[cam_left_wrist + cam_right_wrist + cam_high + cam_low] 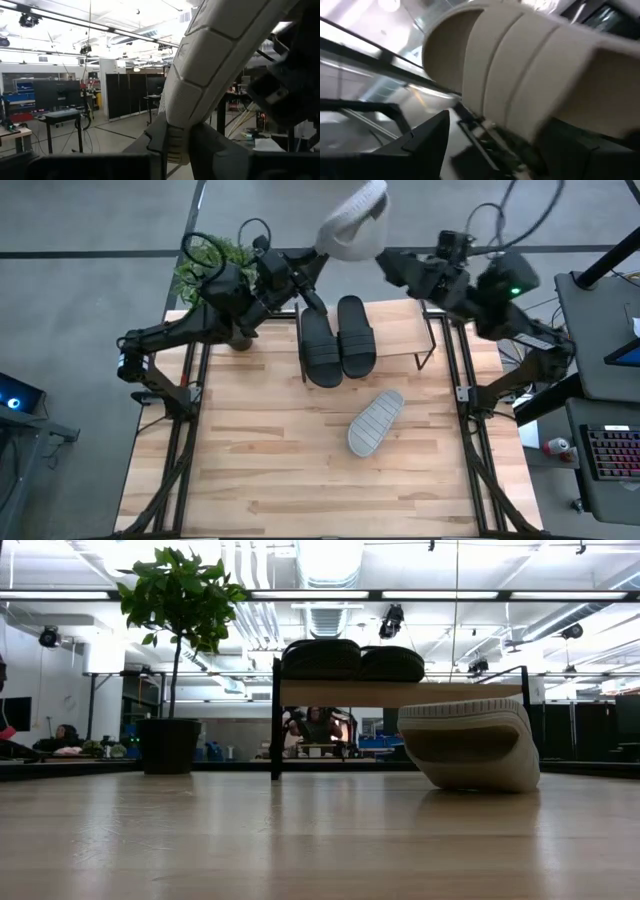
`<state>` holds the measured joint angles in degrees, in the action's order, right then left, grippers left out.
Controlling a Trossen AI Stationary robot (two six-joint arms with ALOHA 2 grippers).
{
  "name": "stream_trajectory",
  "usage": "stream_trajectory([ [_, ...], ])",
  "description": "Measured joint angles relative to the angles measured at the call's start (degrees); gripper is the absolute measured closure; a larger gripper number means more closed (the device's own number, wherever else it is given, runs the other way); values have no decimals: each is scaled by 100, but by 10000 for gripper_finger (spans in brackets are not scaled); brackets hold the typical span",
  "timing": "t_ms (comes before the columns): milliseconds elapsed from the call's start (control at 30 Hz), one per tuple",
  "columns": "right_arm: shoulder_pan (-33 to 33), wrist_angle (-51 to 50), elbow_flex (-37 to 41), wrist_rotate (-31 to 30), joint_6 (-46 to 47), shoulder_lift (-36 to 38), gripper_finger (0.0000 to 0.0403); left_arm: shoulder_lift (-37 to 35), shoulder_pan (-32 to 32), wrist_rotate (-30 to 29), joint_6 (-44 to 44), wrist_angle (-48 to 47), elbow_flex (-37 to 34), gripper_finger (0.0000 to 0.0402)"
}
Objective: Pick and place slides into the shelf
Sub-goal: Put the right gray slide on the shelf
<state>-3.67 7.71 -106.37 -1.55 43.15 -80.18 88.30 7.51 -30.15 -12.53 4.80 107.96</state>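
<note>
Overhead, black ribbed slides (338,340) sit paired on the plank-topped shelf (400,330); one pale slide (376,421) lies sole-up on the table (250,470). Left gripper (322,252) is clamped on another pale slide (353,222) held high; right gripper (385,262) is spread just beside it, perhaps touching. Left wrist: segmented pale sole (220,65) between dark fingers (160,142).

I am working in a big robot lab or workshop. I see a high white ceiling with long bright light strips (330,595) and fat silver air pipes (325,615). Black work tables (62,117) and tall dark cabinets (132,95) stand on a wide grey floor. Beside my light wooden counter (270,470) is a desk with a red-lit keyboard (612,452). A person (318,725) sits far back among screens. A green potted plant (178,610) stands on the counter.
</note>
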Motion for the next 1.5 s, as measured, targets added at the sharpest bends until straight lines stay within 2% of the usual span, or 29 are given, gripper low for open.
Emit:
stream_trajectory([
  [133, 6, -497, -10, -291, -416, 369, 134, -106, 1, -192, 153, 107, 1, 375],
  [233, 5, -689, -26, -409, -582, 540, 134, -127, 6, -168, 724, 114, 5, 375],
  [567, 1, -1242, -11, -418, -772, 689, 144, -27, -22, 951, 2489, -646, -72, 376],
  [733, -10, -1973, -9, -405, -1109, 858, 148, -27, -50, 1390, 3178, -1192, -76, 376],
  [967, -10, -2713, -17, -463, -1353, 1129, 154, -31, -50, 2269, 4335, -1187, -153, 376],
  [1200, -10, -2765, -13, -427, -1723, 1287, 157, -27, -79, 2923, 5286, -1196, -258, 376],
  [1500, -8, -2831, -15, -129, -1813, 1257, 163, 136, -120, 3013, 6087, -1430, -409, 376],
])
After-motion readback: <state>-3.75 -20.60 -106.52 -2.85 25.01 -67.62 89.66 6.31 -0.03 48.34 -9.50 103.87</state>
